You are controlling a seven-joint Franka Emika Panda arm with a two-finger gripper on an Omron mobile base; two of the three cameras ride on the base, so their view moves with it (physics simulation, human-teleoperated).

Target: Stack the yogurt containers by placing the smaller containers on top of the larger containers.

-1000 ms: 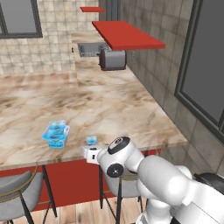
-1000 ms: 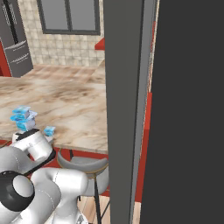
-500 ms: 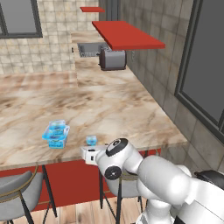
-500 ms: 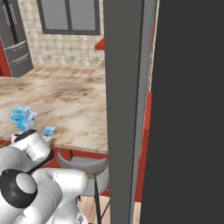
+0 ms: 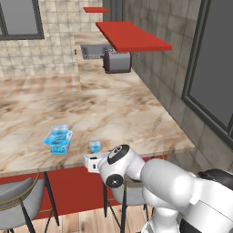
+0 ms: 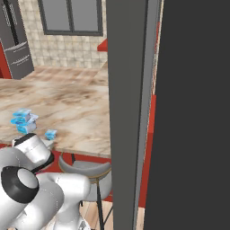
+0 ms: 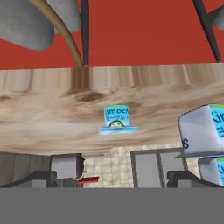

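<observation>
Tiny yogurt container (image 7: 117, 119), label reading "imoch" upside down, blue-and-white; claw (image 7: 111, 176) spread apart, empty

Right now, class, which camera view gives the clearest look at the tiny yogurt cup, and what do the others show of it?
The hand view: the tiny yogurt cup sits near centre, upside down in the rolled picture, label lettering legible. The left base view shows it small near the counter's front edge, beside the stacked tubs. The right base view shows it about as small.
</observation>
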